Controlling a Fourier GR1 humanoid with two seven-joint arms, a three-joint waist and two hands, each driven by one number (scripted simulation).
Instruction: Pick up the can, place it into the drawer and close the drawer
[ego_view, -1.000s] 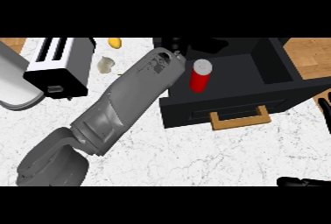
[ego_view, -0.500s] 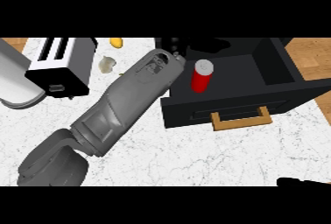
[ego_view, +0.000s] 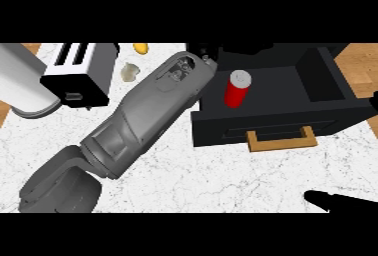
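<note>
The red can (ego_view: 235, 89) with a white top stands upright inside the open black drawer (ego_view: 325, 80), near its left wall. My left forearm runs from the lower left up to the drawer's back left corner. The left hand (ego_view: 204, 52) sits there, just left of and behind the can, not touching it. Its black fingers reach right along the drawer's back edge, look straight, and partly merge with the dark drawer. The drawer's wooden handle (ego_view: 281, 140) faces me. My right hand (ego_view: 336, 201) shows at the lower right edge, fingers straight and pointing left, holding nothing.
A black and white toaster (ego_view: 76, 70) stands at the back left, with a large pale cylinder (ego_view: 22, 80) beside it at the left edge. A small pale lump (ego_view: 130, 72) and a yellow item (ego_view: 140, 48) lie behind the forearm. White marble counter (ego_view: 214, 175) spreads in front of the drawer.
The right hand has crept a little further into view from the lower right. The left arm and the can have barely moved.
</note>
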